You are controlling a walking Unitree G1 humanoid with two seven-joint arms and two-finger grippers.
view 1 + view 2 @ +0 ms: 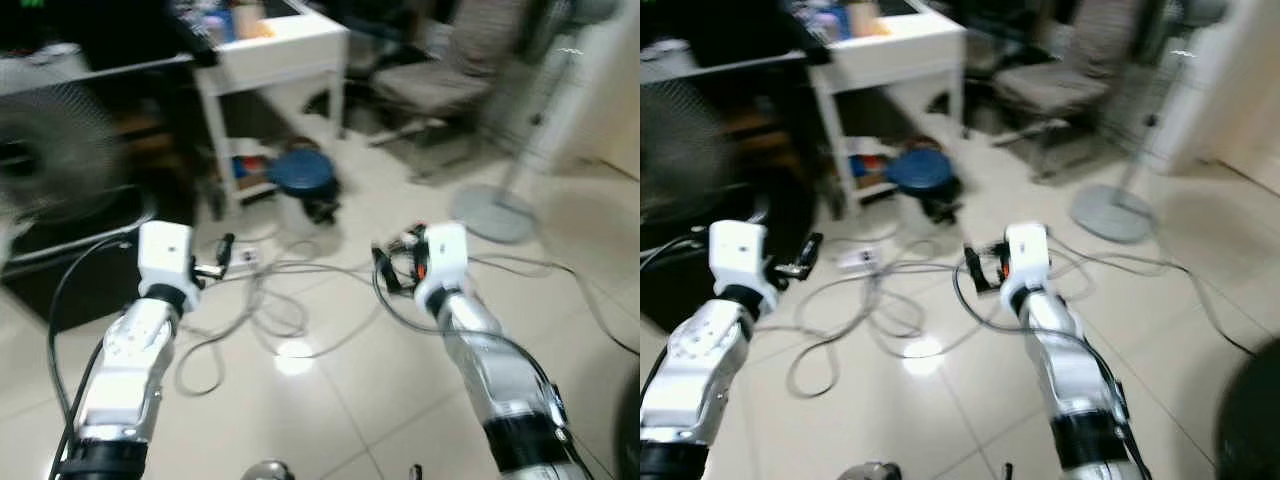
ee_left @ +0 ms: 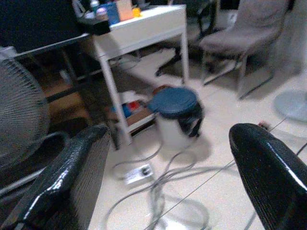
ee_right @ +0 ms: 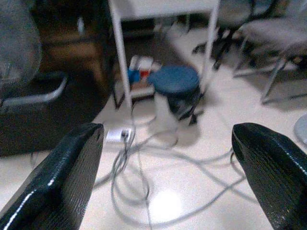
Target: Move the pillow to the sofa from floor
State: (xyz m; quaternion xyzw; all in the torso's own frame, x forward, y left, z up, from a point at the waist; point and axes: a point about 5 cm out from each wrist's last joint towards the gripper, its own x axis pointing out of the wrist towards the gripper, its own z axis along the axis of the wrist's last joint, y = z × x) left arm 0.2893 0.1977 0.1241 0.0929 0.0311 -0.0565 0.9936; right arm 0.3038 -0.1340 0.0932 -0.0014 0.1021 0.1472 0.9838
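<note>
possibly the pillow [image 1: 1252, 410], dark, rounded, blurred, low right

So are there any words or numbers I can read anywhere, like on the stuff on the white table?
None can be read.
Colourful items on the white table: any labels are too blurred to read.
Boxes on the shelf under the table: print is too blurred to read.
White power strip on the floor: no readable markings.
Blue-lidded bin: no text to be seen.
</note>
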